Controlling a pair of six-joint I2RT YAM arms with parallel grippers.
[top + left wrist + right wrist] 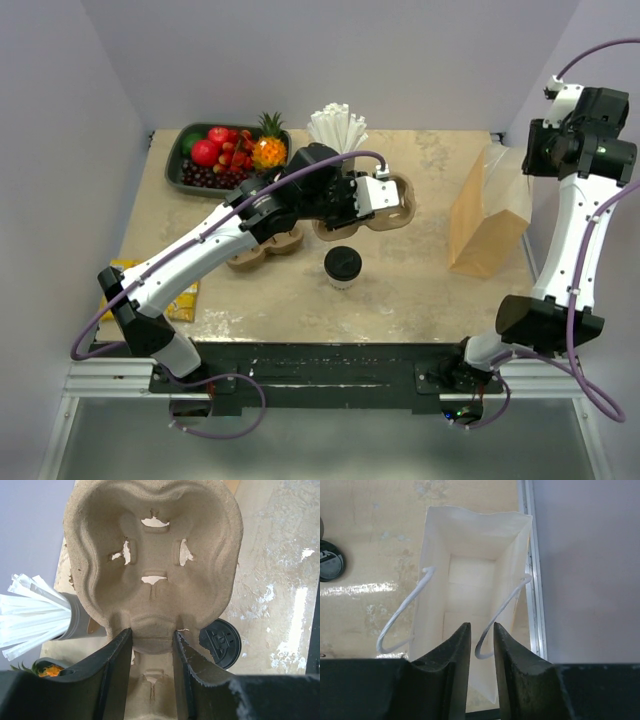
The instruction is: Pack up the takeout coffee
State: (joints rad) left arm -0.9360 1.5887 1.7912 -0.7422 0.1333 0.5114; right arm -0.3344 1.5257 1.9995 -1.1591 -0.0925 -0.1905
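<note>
By my reading you are in the carrier step. Your left claw (151, 632) is clenched on the cardboard carrier (155, 550), with one jaw pressed to each side of the ridge between the two wells. One well sits out ahead of the fingertips and the other back under the claw.

The coffee (342, 263) is not yet packed. It stands upright on the table (420, 290) with its lid on. In the left wrist's view it is below and to the right of the claw, near the carrier's edge but apart from it. The straws (30, 615) are off to that claw's left.

Your right claw (481, 626) is released and holds nothing. Its jaws stand a little apart and point at a slant toward the paper bag (475, 512). A white handle cord (490, 630) shows through the gap, but it lies below the fingers and is not pinched.

Next, I judge you need to close the right claw on the bag's handle and move the bag, while the left keeps holding the carrier. Then the cup wants a grip on its body, kept upright, and a straight descent into a well before anything goes into the bag.

Your left arm is stretched forward and across to the middle of the table, with the claw pointing toward the bag side. Your right arm is folded upright at the right edge, its wrist high and aimed down at a slant.
</note>
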